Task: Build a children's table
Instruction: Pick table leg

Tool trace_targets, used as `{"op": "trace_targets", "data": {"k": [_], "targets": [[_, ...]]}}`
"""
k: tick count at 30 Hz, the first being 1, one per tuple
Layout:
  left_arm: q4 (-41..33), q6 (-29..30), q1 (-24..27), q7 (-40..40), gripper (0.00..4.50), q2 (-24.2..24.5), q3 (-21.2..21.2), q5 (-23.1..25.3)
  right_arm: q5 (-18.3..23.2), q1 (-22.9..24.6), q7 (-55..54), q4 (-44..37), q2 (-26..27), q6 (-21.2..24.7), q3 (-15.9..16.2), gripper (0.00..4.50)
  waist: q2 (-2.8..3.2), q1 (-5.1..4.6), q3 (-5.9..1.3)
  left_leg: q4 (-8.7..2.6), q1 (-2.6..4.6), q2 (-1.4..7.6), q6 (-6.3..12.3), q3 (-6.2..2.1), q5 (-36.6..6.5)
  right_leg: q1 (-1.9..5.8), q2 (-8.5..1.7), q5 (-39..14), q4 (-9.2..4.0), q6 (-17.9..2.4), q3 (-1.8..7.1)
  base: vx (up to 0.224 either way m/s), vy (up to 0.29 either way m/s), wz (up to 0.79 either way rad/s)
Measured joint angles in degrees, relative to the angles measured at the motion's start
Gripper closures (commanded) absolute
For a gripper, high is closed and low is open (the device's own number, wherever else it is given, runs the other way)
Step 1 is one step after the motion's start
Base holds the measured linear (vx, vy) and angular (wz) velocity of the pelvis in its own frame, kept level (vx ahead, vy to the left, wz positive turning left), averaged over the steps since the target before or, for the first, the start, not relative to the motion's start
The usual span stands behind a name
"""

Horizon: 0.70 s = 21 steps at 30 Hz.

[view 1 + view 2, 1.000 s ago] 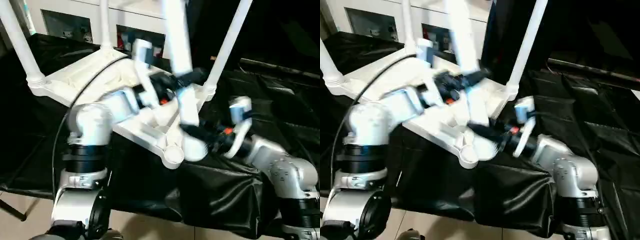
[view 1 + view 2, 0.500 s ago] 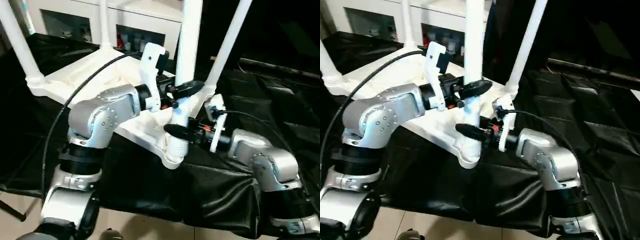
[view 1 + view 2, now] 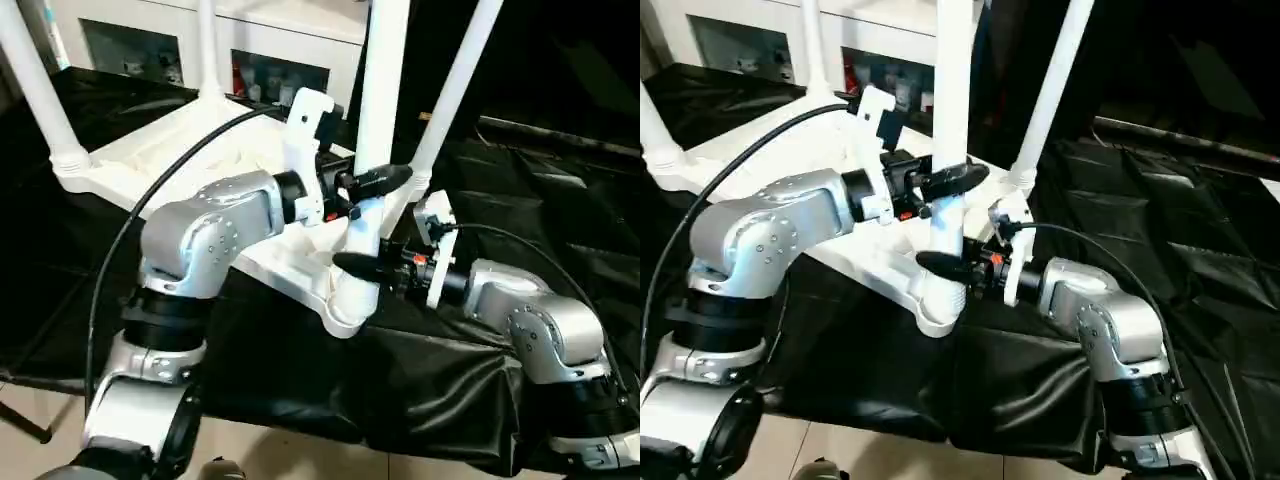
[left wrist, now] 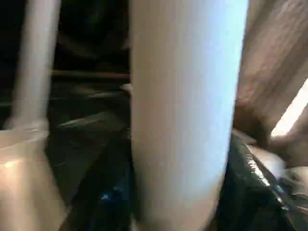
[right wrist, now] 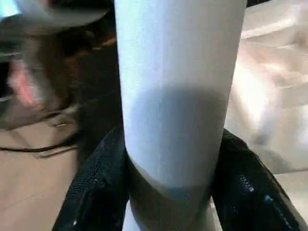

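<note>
The children's table lies upside down: a white tabletop (image 3: 150, 150) with three white legs (image 3: 455, 90) standing in its corner sockets. A fourth leg (image 3: 375, 120) stands upright with its lower end at the near corner socket (image 3: 343, 312); how deep it sits is hidden. My left gripper (image 3: 365, 185) is shut on this leg at mid height. My right gripper (image 3: 360, 265) is shut on it lower down, just above the socket. In the left wrist view the leg (image 4: 183, 115) runs between black fingers (image 4: 252, 183). The right wrist view has the leg (image 5: 178, 96) between fingers (image 5: 96, 183).
The tabletop rests on a large black-draped work table (image 3: 560, 200), its near corner reaching the table's front edge. White shelving (image 3: 280, 40) stands behind. A black cable (image 3: 130, 230) loops along my left arm. Pale floor (image 3: 280, 450) lies below the front edge.
The held leg has swung from tilted to upright over the near corner socket. My right gripper has moved in and closed on its lower part. My left gripper has stayed almost in place, turning with the leg.
</note>
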Motion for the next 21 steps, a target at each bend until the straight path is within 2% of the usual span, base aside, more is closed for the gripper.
{"op": "trace_targets", "data": {"k": [3, 4, 7, 9, 21], "targets": [[0.31, 0.29, -0.01, -2.11, 1.90, -0.11, 2.29, -2.55, 0.87, -0.01, 1.78, -0.02, -0.28, -0.14, 0.09, 2.62, 0.00, -0.01, 0.00, 0.03, 0.02, 0.00, -0.01, 0.01, 0.01, 0.01, 0.00, 0.04, 0.01, -0.06, 0.01, 0.000, 0.000, 0.00], [0.77, 0.56, -0.01, -2.50, 2.16, -0.23, 3.11, -3.53, 1.04, 0.00, 2.26, -0.02, -0.49, -0.20, 0.09, 2.62, 0.00, 0.00, 0.00, 0.03, 0.03, 0.00, -0.01, 0.00, 0.01, 0.01, 0.00, 0.04, 0.01, -0.06, 0.01, 0.000, 0.000, 0.00], [1.38, 0.85, -0.01, -2.85, 2.25, -0.42, 4.23, -4.35, 1.34, 0.00, 3.27, -0.03, -0.88, -0.22, 0.09, 2.62, -0.01, 0.10, -0.01, 0.07, 0.04, 0.01, -0.02, -0.01, 0.02, 0.04, -0.01, 0.05, 0.01, -0.04, 0.01, 0.000, 0.000, 0.00], [1.38, 0.80, -0.01, -3.23, 2.56, -0.05, 4.19, -4.35, 1.52, 0.01, 3.36, -0.02, -1.08, -0.22, 0.09, 2.63, -0.01, 0.12, -0.01, 0.07, 0.03, 0.01, -0.02, -0.01, 0.02, 0.05, -0.01, 0.05, 0.00, -0.03, 0.01, 0.000, 0.000, 0.00], [1.30, -1.12, 0.10, -5.15, 2.71, 1.14, 1.96, -3.35, 0.58, 0.13, 4.34, 0.02, -1.78, -1.32, 0.64, 2.63, -0.02, 0.04, -0.02, 0.06, 0.04, 0.01, -0.02, 0.00, 0.02, 0.05, -0.01, 0.06, 0.02, -0.04, 0.01, 0.000, 0.000, 0.00]]}}
